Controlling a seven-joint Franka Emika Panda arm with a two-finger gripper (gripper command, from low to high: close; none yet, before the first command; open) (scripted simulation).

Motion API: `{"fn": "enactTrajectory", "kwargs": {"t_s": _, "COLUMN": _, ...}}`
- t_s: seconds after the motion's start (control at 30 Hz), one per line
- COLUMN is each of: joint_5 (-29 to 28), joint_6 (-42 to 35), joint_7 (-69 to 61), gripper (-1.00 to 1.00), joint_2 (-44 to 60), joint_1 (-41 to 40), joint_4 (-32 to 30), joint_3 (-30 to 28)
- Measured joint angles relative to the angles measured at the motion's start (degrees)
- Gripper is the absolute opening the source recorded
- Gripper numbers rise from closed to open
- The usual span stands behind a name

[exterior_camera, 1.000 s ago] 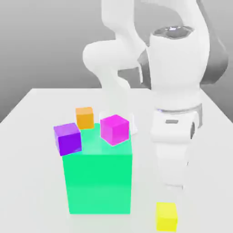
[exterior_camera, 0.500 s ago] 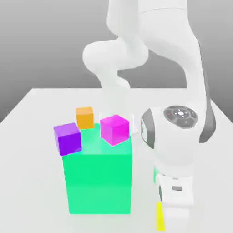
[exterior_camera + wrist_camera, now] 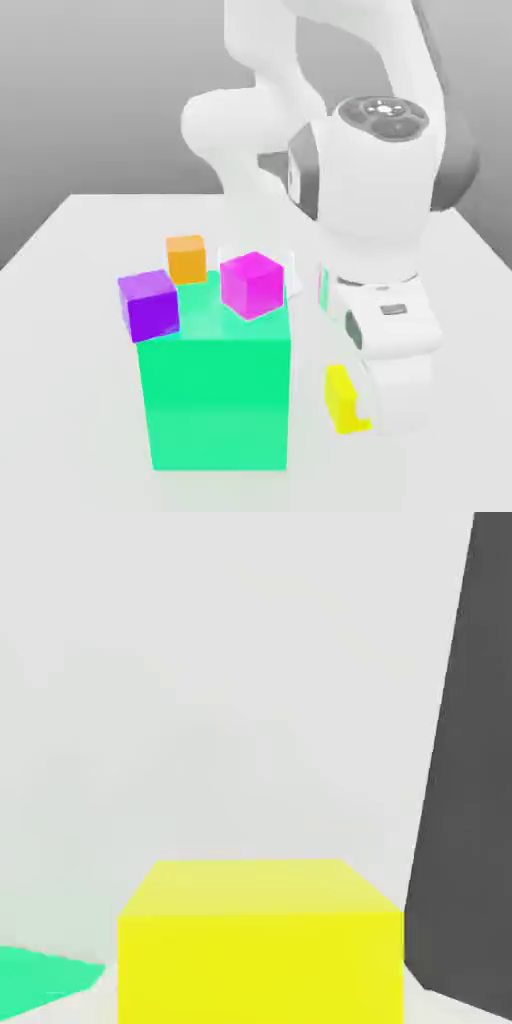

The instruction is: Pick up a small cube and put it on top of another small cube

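Gripper [image 3: 260,994] narrowed onto the small yellow cube [image 3: 341,400], we see its two tips flanking the block in the hand view; in the exterior view the pair sits at the lower right of the frame. We judge the cube light, stiff and hardly fragile, its flat faces perhaps a bit slippery, so a square grip across two opposite sides, near mid-height, suits it. Half a second ago it was nearer the frame's bottom edge; now cube and hand are higher in the frame, which we read as a lift. Left of them, the green block [image 3: 218,400] has not shifted, nor have the magenta cube [image 3: 251,286] and purple cube [image 3: 149,305] on it, or the orange cube [image 3: 187,260] at centre-left.
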Motion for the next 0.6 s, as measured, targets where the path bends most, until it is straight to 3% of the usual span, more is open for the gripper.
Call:
{"fn": "enactTrajectory", "kwargs": {"t_s": 0.4, "joint_5": -13.23, "joint_6": -20.11, "joint_7": -32.89, "gripper": -1.0, "joint_2": -21.81, "joint_1": -8.56, "joint_4": 0.78, "joint_3": -8.96}}
{"fn": "enactTrajectory", "kwargs": {"t_s": 0.57, "joint_5": -13.17, "joint_6": -13.37, "joint_7": -38.06, "gripper": -1.0, "joint_2": -21.5, "joint_1": -8.78, "joint_4": -4.4, "joint_3": -12.81}}
{"fn": "enactTrajectory", "kwargs": {"t_s": 0.6, "joint_5": -13.15, "joint_6": -11.13, "joint_7": -38.25, "gripper": 1.0, "joint_2": -20.61, "joint_1": -8.69, "joint_4": -5.74, "joint_3": -13.31}}
